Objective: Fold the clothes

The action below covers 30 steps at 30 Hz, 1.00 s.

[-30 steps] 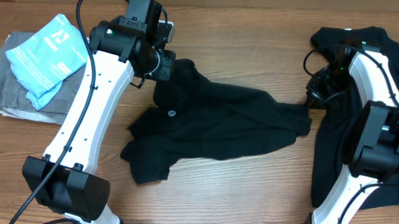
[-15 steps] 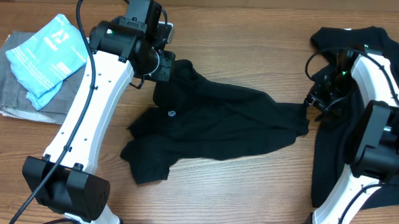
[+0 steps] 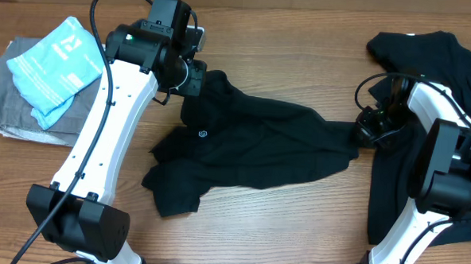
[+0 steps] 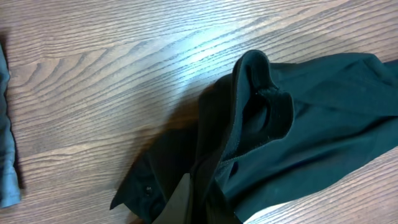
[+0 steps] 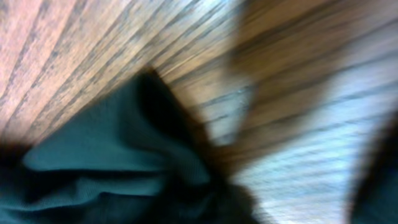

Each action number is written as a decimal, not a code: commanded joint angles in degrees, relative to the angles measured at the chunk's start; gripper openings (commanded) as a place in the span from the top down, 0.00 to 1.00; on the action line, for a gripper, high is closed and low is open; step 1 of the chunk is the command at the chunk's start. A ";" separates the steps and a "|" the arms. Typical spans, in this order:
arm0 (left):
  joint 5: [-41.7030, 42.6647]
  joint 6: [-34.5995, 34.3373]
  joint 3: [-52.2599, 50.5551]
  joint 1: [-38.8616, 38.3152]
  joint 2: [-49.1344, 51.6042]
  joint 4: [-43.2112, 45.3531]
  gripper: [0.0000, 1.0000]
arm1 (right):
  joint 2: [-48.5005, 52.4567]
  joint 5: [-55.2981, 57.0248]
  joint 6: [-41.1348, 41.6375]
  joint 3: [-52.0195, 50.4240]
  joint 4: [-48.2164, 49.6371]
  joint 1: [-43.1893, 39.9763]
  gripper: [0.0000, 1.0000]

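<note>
On the polo shirt [image 3: 259, 145], left tool [image 3: 192, 76] clenched on collar, right tool [image 3: 365, 130] clenched at hem.

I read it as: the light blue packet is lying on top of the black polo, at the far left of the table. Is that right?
Not quite. The light blue packet lies on top of the grey folded garment, not the black polo. It is at the far left of the table, as the overhead view shows.
</note>
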 commanded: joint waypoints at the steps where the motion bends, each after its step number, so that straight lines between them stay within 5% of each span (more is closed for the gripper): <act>1: -0.59 -0.15 0.50 -0.11 -1.53 0.02 0.95 | 1.42 -0.94 -0.98 -0.50 -0.96 -0.11 0.96; 15: -0.76 -0.61 1.09 -0.09 -3.98 1.99 0.96 | -0.57 1.03 -4.50 22.08 -21.00 -1.62 0.96; 22: -0.74 -0.59 1.11 -0.11 -5.99 1.97 0.96 | -0.98 1.49 -4.48 20.61 -23.54 -1.64 0.96; 30: -0.76 -0.57 1.09 -0.11 -5.97 1.36 0.96 | -0.98 1.14 -4.33 15.32 -17.81 -0.35 0.83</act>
